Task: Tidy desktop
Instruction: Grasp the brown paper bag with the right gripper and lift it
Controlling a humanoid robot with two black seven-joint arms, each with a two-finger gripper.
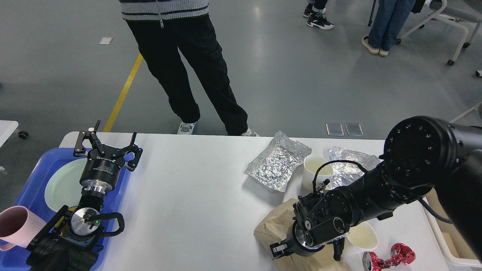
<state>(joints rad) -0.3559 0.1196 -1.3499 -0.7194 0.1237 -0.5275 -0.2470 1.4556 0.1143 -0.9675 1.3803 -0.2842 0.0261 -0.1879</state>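
The white desktop (196, 195) spans the view. On its right part lie a brown paper bag (269, 229), a crumpled foil tray (276, 163), a second piece of foil (352, 158), two white paper cups (314, 169) (363, 237) and a crushed red can (393, 256). My right gripper (307, 253) hangs over the near end of the bag, fingers spread apart, one beside the near cup. My left gripper (107, 145) is open and empty above the blue tray (34, 180).
The blue tray holds a pale green plate (60, 184) and a pink mug (15, 226). A cream-white bin (450, 241) stands off the table's right end. A person (188, 67) stands at the far edge.
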